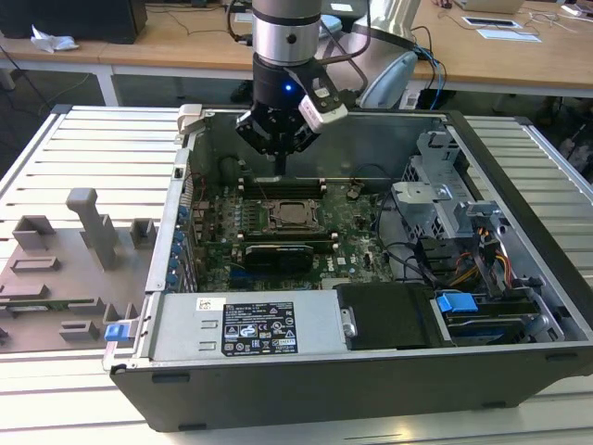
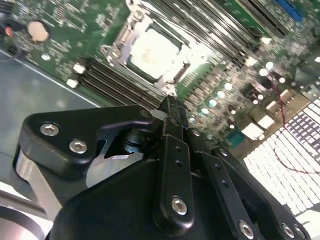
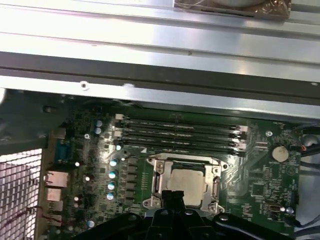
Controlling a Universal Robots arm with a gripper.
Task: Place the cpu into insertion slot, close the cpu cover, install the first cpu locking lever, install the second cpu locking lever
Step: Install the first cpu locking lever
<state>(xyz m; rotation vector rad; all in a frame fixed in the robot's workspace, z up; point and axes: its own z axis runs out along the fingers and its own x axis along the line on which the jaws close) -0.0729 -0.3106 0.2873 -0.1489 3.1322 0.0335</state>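
Hand [image 1: 281, 171] clenched on nothing, the arm hovered just above the cpu [image 3: 187, 181] seated in the slot [image 3: 156, 181] directly below, where an off-line descent would likely jab the chip or scrape the nearby memory slots [image 3: 177, 135].

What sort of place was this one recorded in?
Probably a robotics lab or workshop: an open computer case sits on a slatted metal table, with wooden desks behind it.
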